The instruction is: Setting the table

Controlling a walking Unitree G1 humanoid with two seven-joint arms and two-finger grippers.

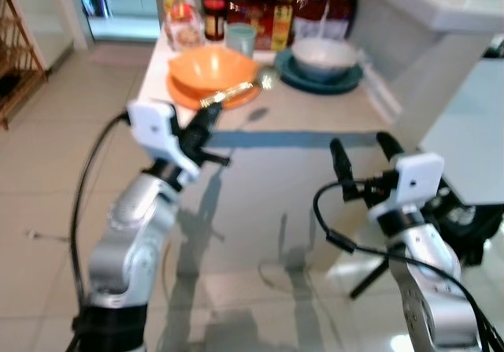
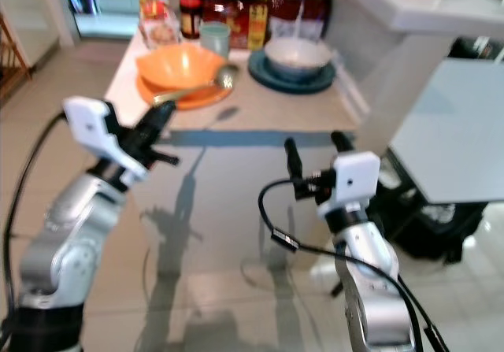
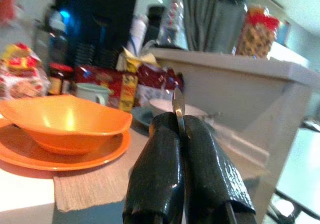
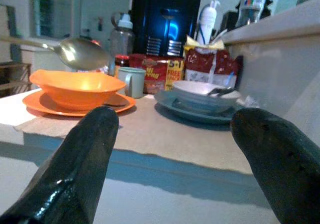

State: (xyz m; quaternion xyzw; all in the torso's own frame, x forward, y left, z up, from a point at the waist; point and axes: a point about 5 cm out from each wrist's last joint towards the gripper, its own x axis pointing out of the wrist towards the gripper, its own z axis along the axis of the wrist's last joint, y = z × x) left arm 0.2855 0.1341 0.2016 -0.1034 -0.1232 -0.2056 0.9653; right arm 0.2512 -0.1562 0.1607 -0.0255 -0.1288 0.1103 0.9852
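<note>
My left gripper [image 1: 210, 113] is shut on the handle of a metal spoon [image 1: 236, 90], seen edge-on between the fingers [image 3: 150, 169] in the left wrist view. The spoon's bowl [image 4: 82, 52] hovers just right of an orange bowl [image 1: 213, 67] that sits on an orange plate [image 1: 185, 96]. Further right, a pale bowl [image 1: 323, 55] rests on a teal plate [image 1: 319, 83] with a utensil lying in it. My right gripper [image 1: 361, 142] is open and holds nothing, short of the table's near edge.
A pale green mug [image 1: 240, 38], jars and red snack packets [image 1: 264, 17] crowd the back of the table [image 1: 315, 112]. A white counter [image 1: 441, 5] rises at the right, with a pale tabletop [image 1: 472, 139] below it. A wooden rack [image 1: 16, 53] stands far left on the tiled floor.
</note>
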